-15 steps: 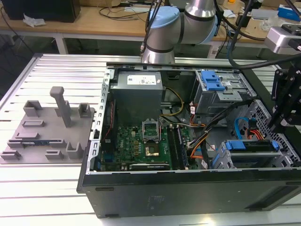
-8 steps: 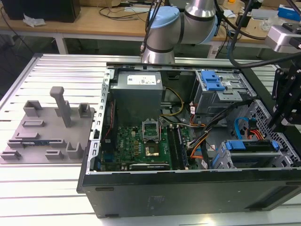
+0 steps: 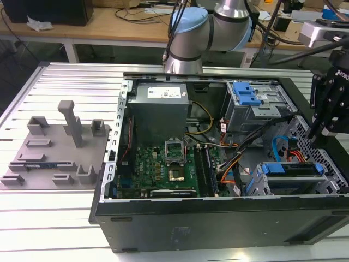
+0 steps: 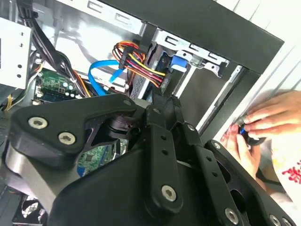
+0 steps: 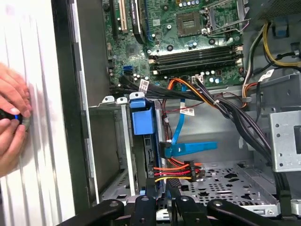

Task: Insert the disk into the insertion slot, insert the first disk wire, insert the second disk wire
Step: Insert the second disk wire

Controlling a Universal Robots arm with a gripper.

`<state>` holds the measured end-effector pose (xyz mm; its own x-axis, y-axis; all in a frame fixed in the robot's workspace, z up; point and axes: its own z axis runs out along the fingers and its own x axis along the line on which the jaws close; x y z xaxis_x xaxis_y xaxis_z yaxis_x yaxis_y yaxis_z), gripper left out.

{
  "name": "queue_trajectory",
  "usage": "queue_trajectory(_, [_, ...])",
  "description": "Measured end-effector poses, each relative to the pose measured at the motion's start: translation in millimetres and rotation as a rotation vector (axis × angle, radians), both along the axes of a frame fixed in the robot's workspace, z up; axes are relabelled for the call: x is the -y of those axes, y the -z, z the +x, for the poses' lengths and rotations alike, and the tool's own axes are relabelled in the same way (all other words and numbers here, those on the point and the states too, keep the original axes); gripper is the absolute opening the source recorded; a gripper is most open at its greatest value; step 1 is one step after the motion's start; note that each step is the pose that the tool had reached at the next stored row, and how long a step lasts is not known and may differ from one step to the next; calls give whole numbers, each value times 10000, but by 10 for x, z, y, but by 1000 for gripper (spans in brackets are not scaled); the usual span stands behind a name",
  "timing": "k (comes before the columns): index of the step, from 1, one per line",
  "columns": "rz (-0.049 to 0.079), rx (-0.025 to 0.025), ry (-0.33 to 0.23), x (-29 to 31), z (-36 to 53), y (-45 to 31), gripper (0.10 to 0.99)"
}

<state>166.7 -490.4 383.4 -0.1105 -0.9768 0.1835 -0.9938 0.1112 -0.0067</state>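
The disk (image 3: 289,168), in its bright blue caddy, lies inside the insertion slot (image 3: 256,184) at the case's near corner on the exterior view's right. In the first wrist view the disk (image 5: 142,120) shows edge-on in the grey bay (image 5: 113,155). A flat blue wire (image 5: 188,148) and a bundle of red, orange and yellow wires (image 5: 176,172) both reach its end. My gripper (image 3: 315,131) hangs just above that corner, and its fingers (image 5: 151,190) stand close together with nothing between them. In the second wrist view the gripper (image 4: 157,100) points at the coloured wires (image 4: 136,61).
A person's hands (image 5: 9,120) hold a small black and blue object on the table just outside the case wall. The case also holds the power supply (image 3: 158,106), the motherboard (image 3: 169,164) and a taller cage with a blue latch (image 3: 248,98). A grey fixture plate (image 3: 54,147) lies beside the case.
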Motion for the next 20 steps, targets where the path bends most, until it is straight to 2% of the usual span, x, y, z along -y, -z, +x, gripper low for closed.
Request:
queue_trajectory(2, [-221, -5, -1, -20, -8, 2, 239])
queue_trajectory(3, [-554, -4, -3, -54, -25, 0, 239])
queue_trajectory(4, [-701, -4, -2, -73, -36, 1, 239])
queue_trajectory(5, [-870, -4, -2, -116, -75, 0, 239])
queue_trajectory(12, [-1123, 5, -1, -249, -214, 4, 239])
queue_trajectory(13, [-1202, 6, -1, -269, -267, 12, 239])
queue_trajectory(16, [-1249, 10, -2, -274, -326, 47, 239])
queue_trajectory(20, [-1302, 9, -5, -275, -334, 80, 239])
